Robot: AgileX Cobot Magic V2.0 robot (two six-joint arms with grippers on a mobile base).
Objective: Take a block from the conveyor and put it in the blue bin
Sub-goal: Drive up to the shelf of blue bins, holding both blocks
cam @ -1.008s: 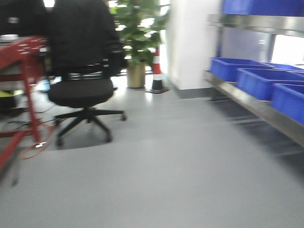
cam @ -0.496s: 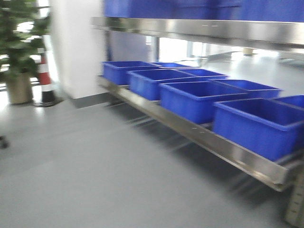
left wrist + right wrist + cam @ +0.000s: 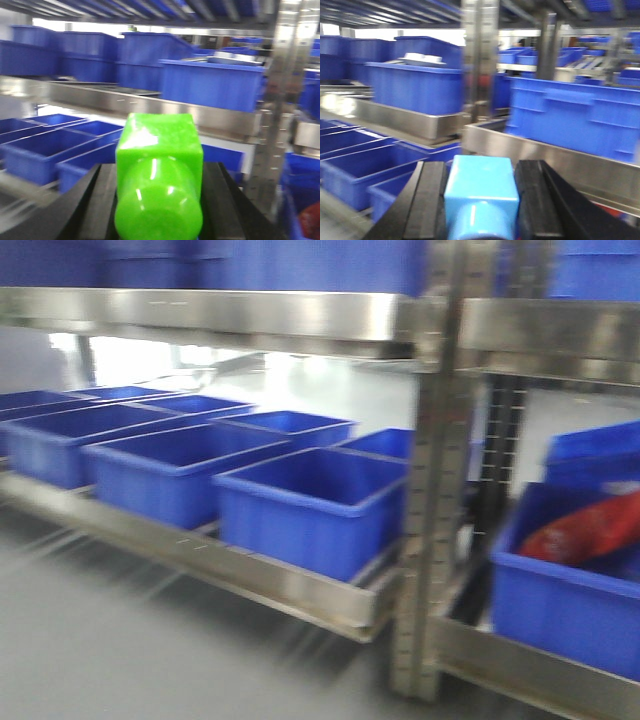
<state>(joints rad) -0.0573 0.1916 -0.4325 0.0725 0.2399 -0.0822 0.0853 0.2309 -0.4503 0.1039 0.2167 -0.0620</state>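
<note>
The left end effector [image 3: 160, 212] is clenched on a green block [image 3: 159, 150]. Its black fingers [image 3: 102, 205] press against both sides of the block, which has a square body and a rounded end facing the wrist camera. The block is up in the air, left of the steel post [image 3: 282, 100] of a shelf and in front of the shelf's rows of blue bins [image 3: 210, 82].

The right end effector [image 3: 481, 215] is grasping a light blue block [image 3: 480, 182] of the same shape, squeezed between two black fingers [image 3: 431, 200]. In this wrist view the block is directly below a steel post [image 3: 480, 60], with blue bins on the shelf levels on both sides of the post.

In the front view the steel post [image 3: 435, 490] stands upright right of centre. To its left, a line of open blue bins [image 3: 310, 510] sits on the lower shelf rail [image 3: 280, 585] and runs away from the post toward the left edge. More blue bins stand on the upper rail [image 3: 250, 315] left of the post. Just right of the post, another bin [image 3: 560, 615] holds something red-orange [image 3: 585, 530], too blurred to name. The grey floor [image 3: 120, 660] lies in front of the post and the lower rail. All three views are smeared by motion blur.
</note>
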